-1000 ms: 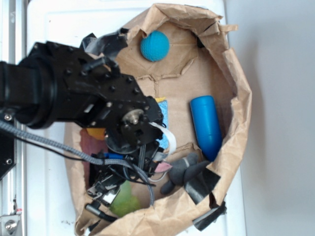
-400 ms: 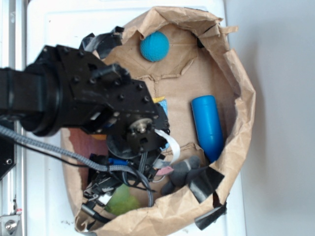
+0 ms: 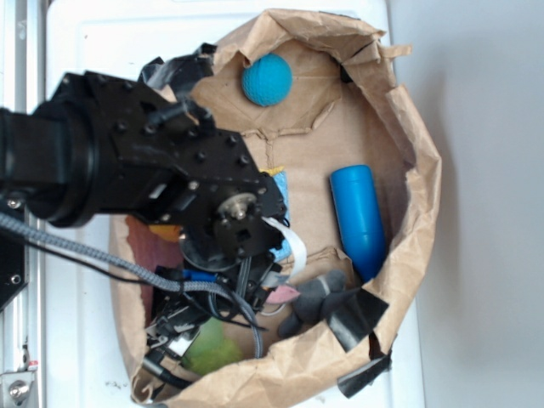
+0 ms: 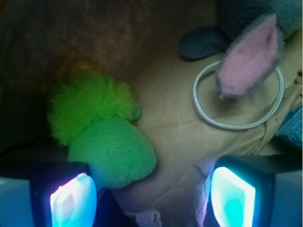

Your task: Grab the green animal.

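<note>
We find the gripper (image 4: 151, 198) spread wide, nothing between its fingers. The green animal (image 4: 102, 130) lies just above the left finger (image 4: 71, 201). Beside it sits a grey plush toy (image 4: 253, 47).

White tabletop (image 3: 102, 51) w/ 1 crumpled brown paper bag (image 3: 416, 221) on it (rim rolled down).

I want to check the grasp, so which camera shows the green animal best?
The wrist view: the green animal fills the left foreground, fuzzy and unobstructed. In the exterior view, only a green patch shows below the arm.
</note>
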Controlling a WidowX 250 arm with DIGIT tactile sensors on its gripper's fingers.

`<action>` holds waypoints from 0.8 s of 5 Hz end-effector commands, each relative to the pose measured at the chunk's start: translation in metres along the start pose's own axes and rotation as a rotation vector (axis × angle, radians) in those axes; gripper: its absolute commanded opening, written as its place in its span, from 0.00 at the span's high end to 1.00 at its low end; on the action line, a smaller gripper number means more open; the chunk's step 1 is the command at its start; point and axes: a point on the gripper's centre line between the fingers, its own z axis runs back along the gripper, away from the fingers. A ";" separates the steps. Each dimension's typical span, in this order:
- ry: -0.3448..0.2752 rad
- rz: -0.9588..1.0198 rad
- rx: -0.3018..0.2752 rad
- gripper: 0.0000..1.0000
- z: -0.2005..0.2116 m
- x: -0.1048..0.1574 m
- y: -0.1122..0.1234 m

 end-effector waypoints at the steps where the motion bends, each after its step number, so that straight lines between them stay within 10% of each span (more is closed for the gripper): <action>1: 0.006 0.022 0.058 0.00 0.009 0.027 0.011; 4: 0.071 -0.050 -0.016 0.00 0.011 0.014 -0.011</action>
